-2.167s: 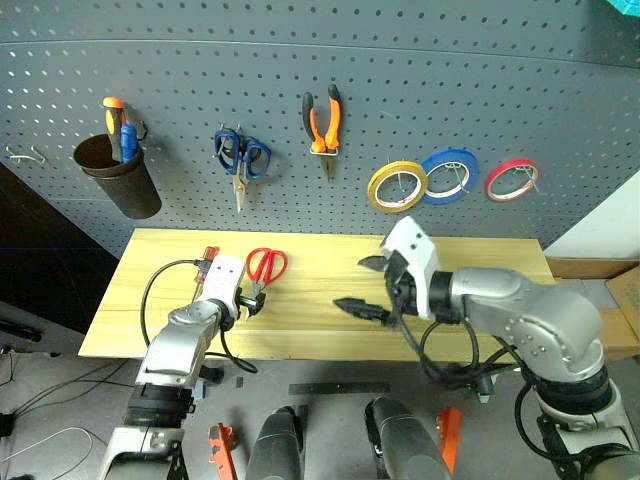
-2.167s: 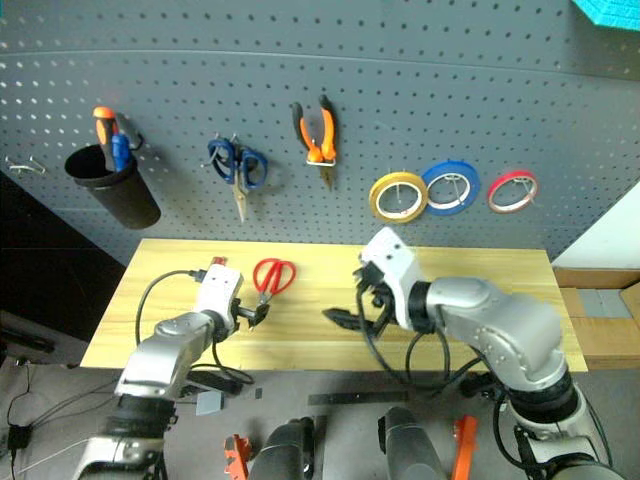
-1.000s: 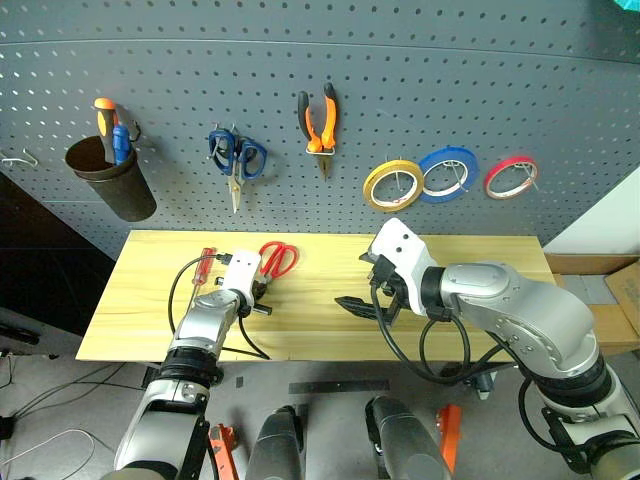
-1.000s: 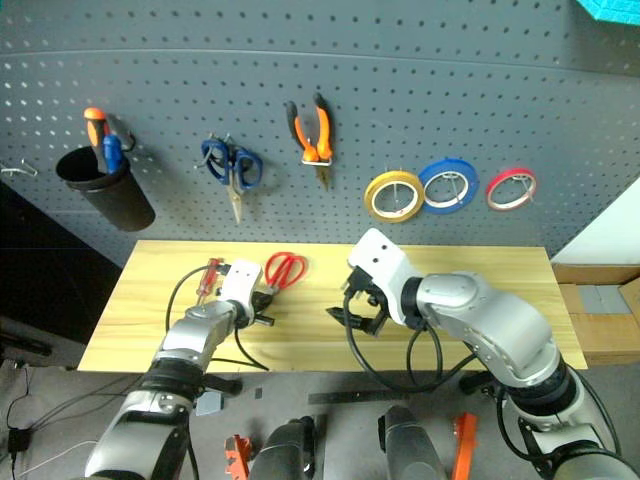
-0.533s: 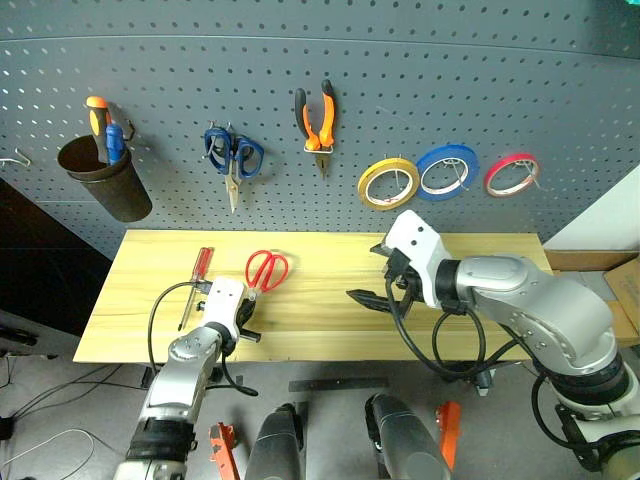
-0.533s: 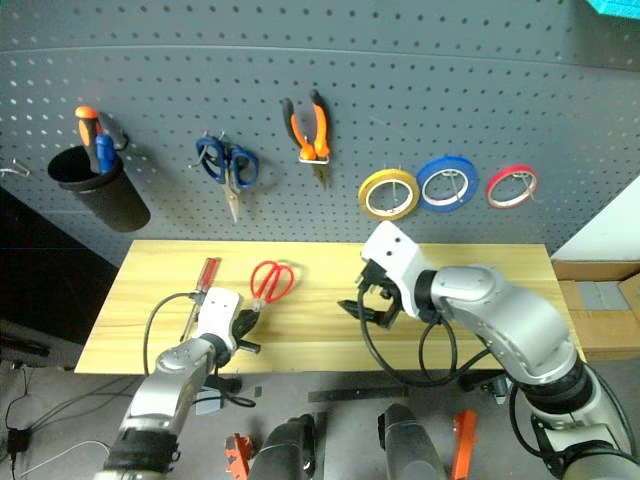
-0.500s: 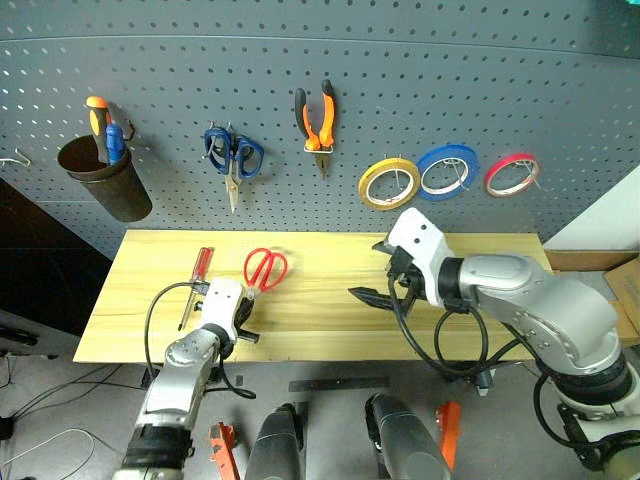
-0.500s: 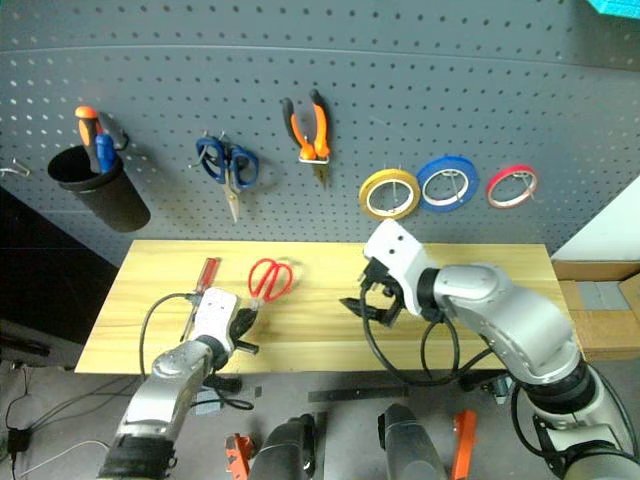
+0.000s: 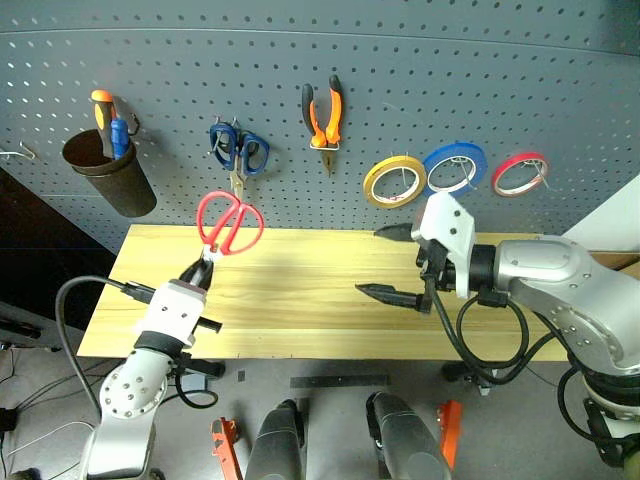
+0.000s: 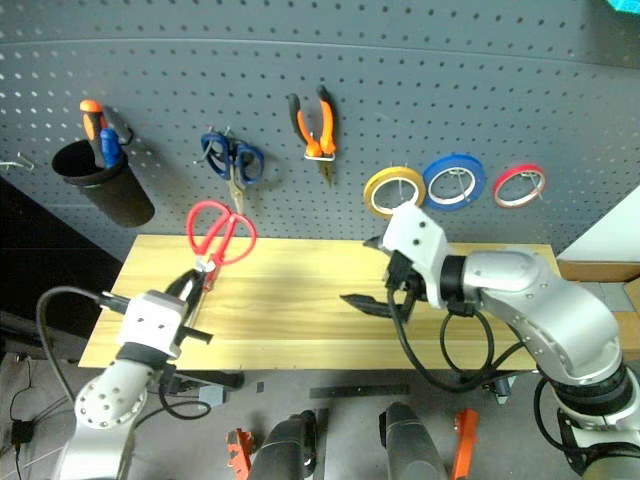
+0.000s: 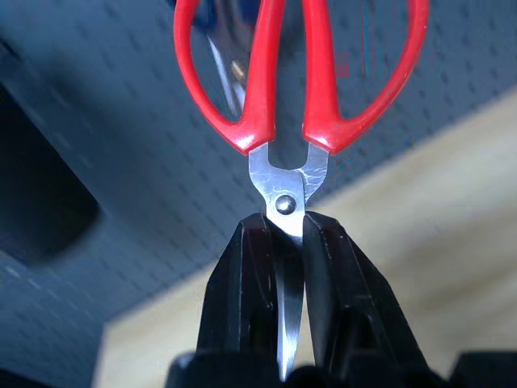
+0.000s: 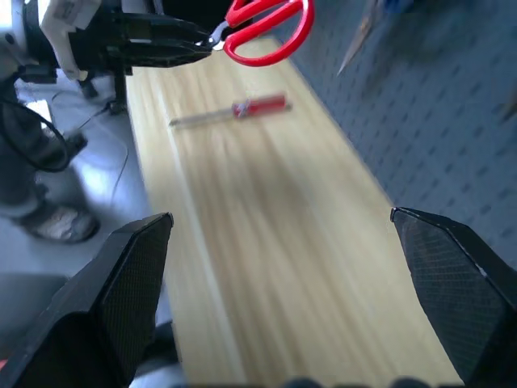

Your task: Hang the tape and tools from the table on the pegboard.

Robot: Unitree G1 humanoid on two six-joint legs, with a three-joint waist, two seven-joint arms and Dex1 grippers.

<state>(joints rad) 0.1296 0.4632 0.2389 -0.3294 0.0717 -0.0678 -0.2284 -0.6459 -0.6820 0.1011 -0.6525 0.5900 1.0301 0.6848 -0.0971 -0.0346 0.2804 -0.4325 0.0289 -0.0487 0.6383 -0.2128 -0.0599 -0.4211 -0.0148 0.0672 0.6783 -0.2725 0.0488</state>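
My left gripper point(image 9: 200, 272) is shut on the blades of the red-handled scissors point(image 9: 230, 222). It holds them handles-up above the table's point(image 9: 300, 305) left part, in front of the pegboard point(image 9: 520, 80). In the left wrist view the fingers point(image 11: 242, 267) pinch the blades just below the pivot. My right gripper point(image 9: 378, 262) hangs open over the table's middle, holding nothing. The red-handled screwdriver point(image 12: 258, 105) lies on the table under the scissors. The yellow tape point(image 9: 395, 184) and the orange-and-black pliers point(image 9: 323, 115) hang on the pegboard.
Blue scissors point(image 9: 238, 152) hang just above the held red ones. A blue tape ring point(image 9: 454, 167) and a red tape ring point(image 9: 520, 173) hang right of the yellow one. A dark cup point(image 9: 110, 180) with two screwdrivers hangs at the left, beside a bare hook point(image 9: 22, 152).
My left gripper has lifted the red scissors off the table and tipped them handles-up. My right gripper has risen a little and drifted right.
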